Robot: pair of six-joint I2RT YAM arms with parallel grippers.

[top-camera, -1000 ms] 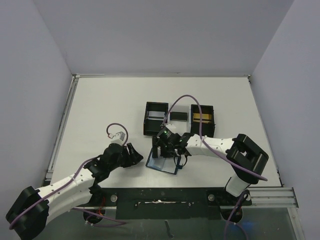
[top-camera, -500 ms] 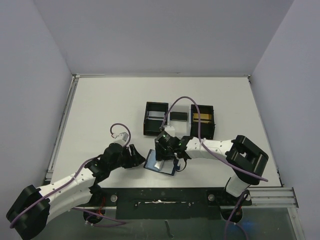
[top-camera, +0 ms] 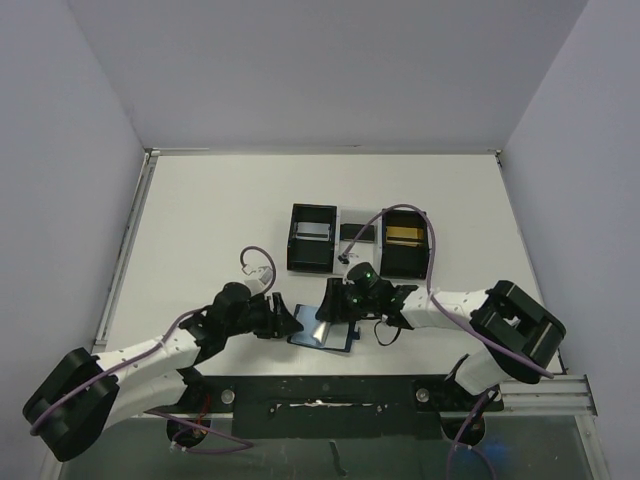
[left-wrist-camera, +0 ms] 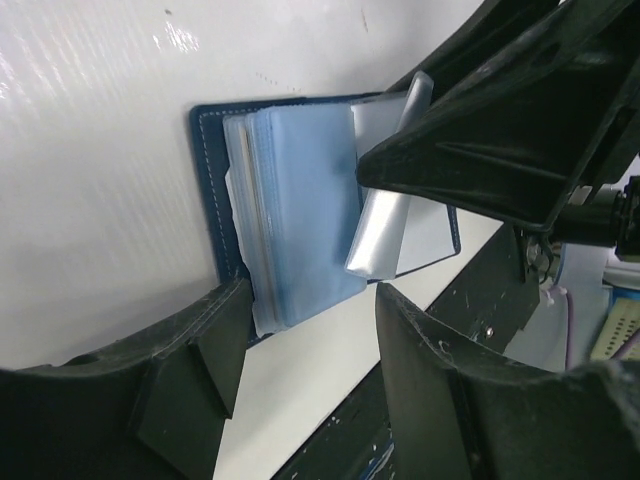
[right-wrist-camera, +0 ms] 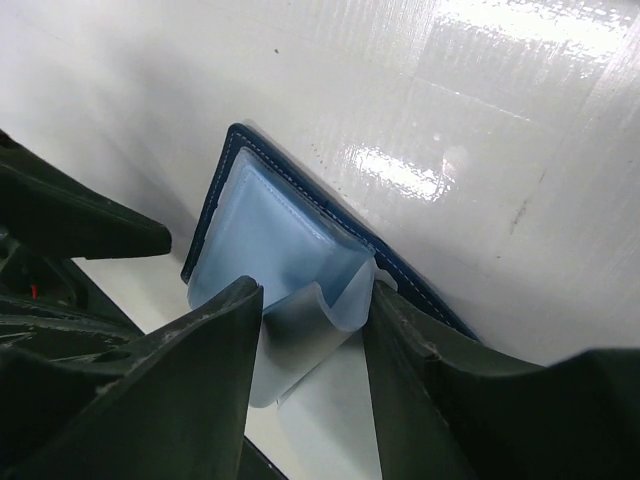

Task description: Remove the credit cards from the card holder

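The dark blue card holder (top-camera: 338, 343) lies open near the table's front edge, its clear sleeves (left-wrist-camera: 300, 210) fanned up. My right gripper (top-camera: 331, 306) is shut on a clear plastic sleeve (right-wrist-camera: 295, 345) at the holder's inner pocket (right-wrist-camera: 270, 225). The sleeve bows into a curve between the two fingers (right-wrist-camera: 210, 380) and slants up from the holder (left-wrist-camera: 385, 235). At the holder's left edge my left gripper (left-wrist-camera: 312, 295) is open, its fingers astride the near corner with the sleeves' edge and table between them.
Two black open boxes (top-camera: 312, 252) (top-camera: 405, 258) joined by a white tray (top-camera: 358, 243) stand behind the holder. A silver card lies in the left box, a gold one in the right, a dark one on the tray. The black base rail (top-camera: 320, 390) runs along the front.
My right gripper has closed onto the clear sleeve and lifted its end from the holder. The left arm has slid right, up to the holder's left edge.
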